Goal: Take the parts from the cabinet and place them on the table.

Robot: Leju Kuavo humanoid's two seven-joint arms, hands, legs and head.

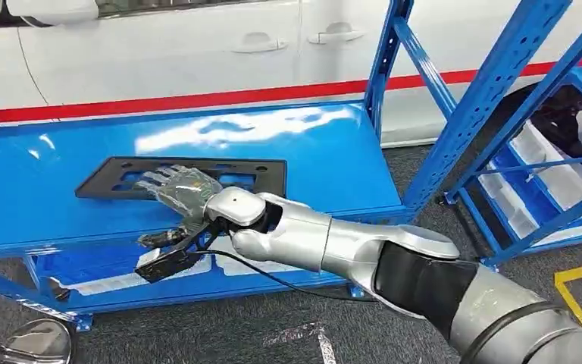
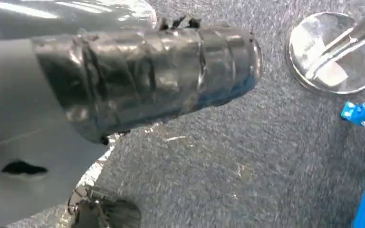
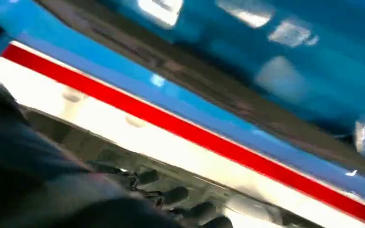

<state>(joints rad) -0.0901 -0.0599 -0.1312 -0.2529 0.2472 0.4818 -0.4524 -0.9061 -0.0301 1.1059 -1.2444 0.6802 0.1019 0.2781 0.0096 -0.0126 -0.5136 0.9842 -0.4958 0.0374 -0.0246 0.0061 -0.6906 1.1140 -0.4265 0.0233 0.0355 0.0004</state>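
Right hand (image 1: 178, 189) lies flat, fingers spread, on the black plastic panel (image 1: 261, 173) mid-shelf on the blue shelf (image 1: 333, 152). Left hand (image 2: 142, 76) hangs over grey carpet (image 2: 228, 166), can't tell its fingers.

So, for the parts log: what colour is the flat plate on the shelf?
Black, clearest in the head view.

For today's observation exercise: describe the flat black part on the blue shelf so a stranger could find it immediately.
Start at the blue shelf in front of the white car. On its glossy top lies the flat black part, a wide frame with cut-out openings. The right hand rests on it; nothing else there is black and flat.
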